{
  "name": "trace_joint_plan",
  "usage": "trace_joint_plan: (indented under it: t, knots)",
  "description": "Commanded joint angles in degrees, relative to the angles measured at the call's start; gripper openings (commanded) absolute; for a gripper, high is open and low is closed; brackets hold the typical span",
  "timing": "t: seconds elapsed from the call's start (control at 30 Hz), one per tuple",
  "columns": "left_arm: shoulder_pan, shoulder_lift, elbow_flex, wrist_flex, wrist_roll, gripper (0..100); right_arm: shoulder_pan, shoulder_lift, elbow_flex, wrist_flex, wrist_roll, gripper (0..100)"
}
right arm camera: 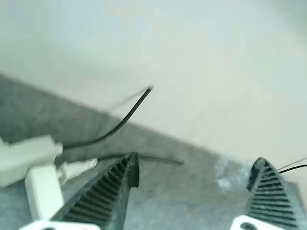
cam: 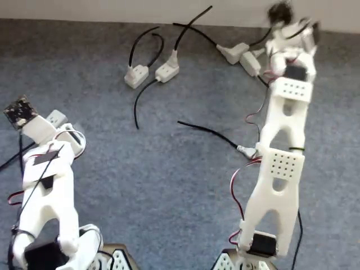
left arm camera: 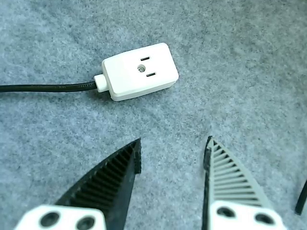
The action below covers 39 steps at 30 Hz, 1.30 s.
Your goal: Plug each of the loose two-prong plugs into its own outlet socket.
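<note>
Probably light, hard and slightly slippery, the white socket (left arm camera: 139,72) is lying on the grey surface (left arm camera: 249,57) near the spread, empty left hand (left arm camera: 173,143), inviting a pinch across its long sides, away from its cord (left arm camera: 43,87).

I'm seeing an indoor room, maybe an office, grey short-pile carpet (cam: 169,191) underneath, plain pale wall (right arm camera: 201,43) behind.

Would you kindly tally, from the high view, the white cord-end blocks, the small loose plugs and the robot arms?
White cord-end blocks: 5
Small loose plug: 1
Robot arms: 2
Total: 8
</note>
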Motion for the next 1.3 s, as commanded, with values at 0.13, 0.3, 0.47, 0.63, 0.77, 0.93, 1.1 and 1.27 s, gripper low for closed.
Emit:
trace_joint_plan:
  t: [0.13,0.3,0.47,0.63,0.77,0.93,1.1,1.27]
  knots:
    - [0.5,-1.9,-2.2,0.2,-4.0,23,1.0,-12.4,-15.5,12.7,-1.1,34.6]
    - [-0.4,-2.1,-8.7,7.2,-8.0,23,0.8,-24.3,-15.7,24.7,-1.1,34.6]
    - [-1.4,-1.3,-33.5,34.3,-13.1,23,0.1,-35.4,-15.7,38.9,-1.1,34.6]
    - [-1.6,6.6,-61.2,57.0,-24.9,23,0.1,-41.5,-15.7,51.6,-1.1,34.6]
    - [-5.1,24.3,-79.9,68.8,-27.8,23,3.2,-44.2,-15.5,54.0,-1.8,34.6]
    - [-7.1,50.7,-102.6,77.9,-36.5,22,8.0,-44.8,-15.4,54.0,-5.3,34.6]
    - [-6.7,68.9,-121.6,79.6,-48.4,22,12.4,-44.8,-15.4,54.0,-6.0,34.6]
    - [-6.6,79.0,-133.8,79.6,-58.5,22,15.9,-44.8,-15.4,54.0,-6.0,34.6]
